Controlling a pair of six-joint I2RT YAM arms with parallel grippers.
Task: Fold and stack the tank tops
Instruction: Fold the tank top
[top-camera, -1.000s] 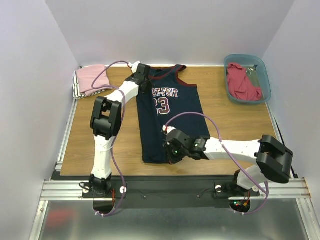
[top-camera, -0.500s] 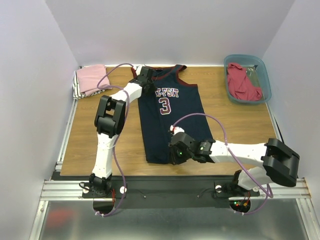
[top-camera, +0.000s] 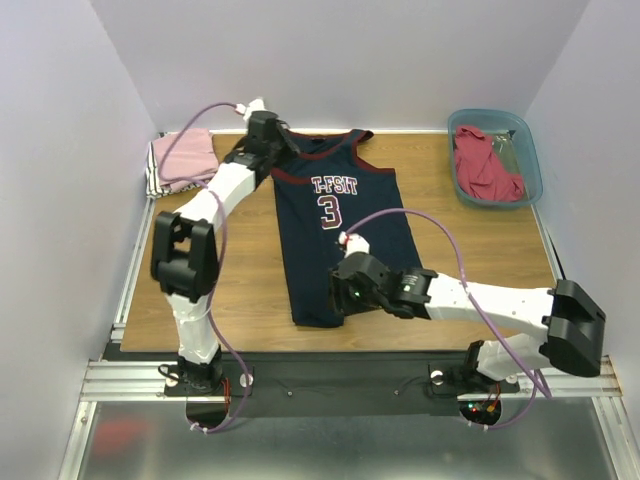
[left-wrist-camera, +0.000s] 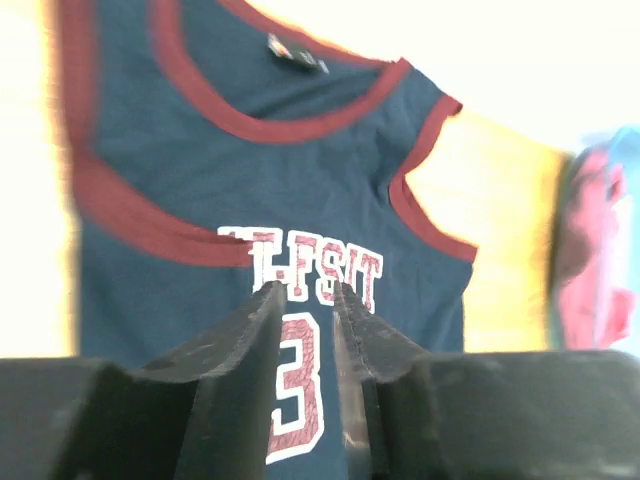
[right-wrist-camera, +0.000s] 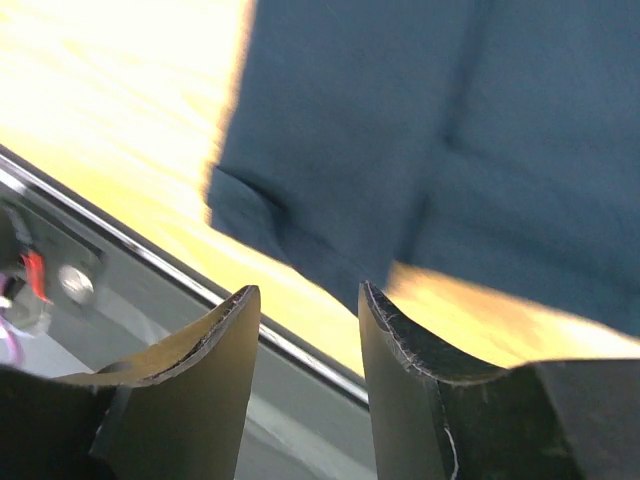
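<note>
At upper right, the teal bin (top-camera: 537, 165) held a crumpled red top (top-camera: 484, 166). Mid-frame the navy jersey (top-camera: 340, 235) lay flat on the table (top-camera: 495, 240), a pink top (top-camera: 180, 157) at upper left. Left gripper (left-wrist-camera: 305, 291) and right gripper (right-wrist-camera: 306, 292) stood parted, gripping nothing.

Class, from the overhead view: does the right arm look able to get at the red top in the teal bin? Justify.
Probably yes. The right gripper is open and empty, the teal bin is open-topped on that arm's side, and nothing covers the red top.
</note>
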